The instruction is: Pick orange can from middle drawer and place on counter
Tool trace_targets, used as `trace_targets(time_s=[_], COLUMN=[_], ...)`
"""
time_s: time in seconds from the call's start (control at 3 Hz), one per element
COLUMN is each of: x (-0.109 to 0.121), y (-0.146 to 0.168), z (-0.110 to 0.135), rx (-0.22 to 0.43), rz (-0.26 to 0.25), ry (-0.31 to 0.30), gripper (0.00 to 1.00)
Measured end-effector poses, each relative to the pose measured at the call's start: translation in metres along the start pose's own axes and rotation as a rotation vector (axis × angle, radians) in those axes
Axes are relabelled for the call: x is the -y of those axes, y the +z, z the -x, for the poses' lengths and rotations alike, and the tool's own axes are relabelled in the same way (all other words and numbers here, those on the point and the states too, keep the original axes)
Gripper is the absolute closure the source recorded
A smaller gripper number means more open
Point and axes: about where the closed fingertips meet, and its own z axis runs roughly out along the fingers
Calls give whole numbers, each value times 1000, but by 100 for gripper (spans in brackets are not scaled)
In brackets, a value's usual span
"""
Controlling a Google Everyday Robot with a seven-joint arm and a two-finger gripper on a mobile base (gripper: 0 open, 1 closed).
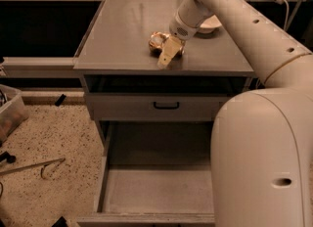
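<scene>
Speckled floor (49, 138) all round, with a clear bin (10, 113) at the left edge. Big white arm (259, 138) fills the right side and reaches up over the grey cabinet. Counter (122, 30) is a wide flat grey top. Below it the middle drawer (156, 192) is pulled right out, with just grey floor showing inside. Between them is a shut shallow drawer (127, 107) with a black handle (166, 105). White bowl (211, 24) peeks out behind the arm at the back right. Orange can (157, 41) sits on the counter, near the front. Gripper (168, 50) is right against the can's right side, angled down. Can't tell if it's gripping or loose.
</scene>
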Motion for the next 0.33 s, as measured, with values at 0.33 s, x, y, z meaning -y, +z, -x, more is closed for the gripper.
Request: trace_targets(time_s=[0.33], x=[0], y=[0], z=[0], rx=[0], rz=[0], ry=[0], gripper=[0])
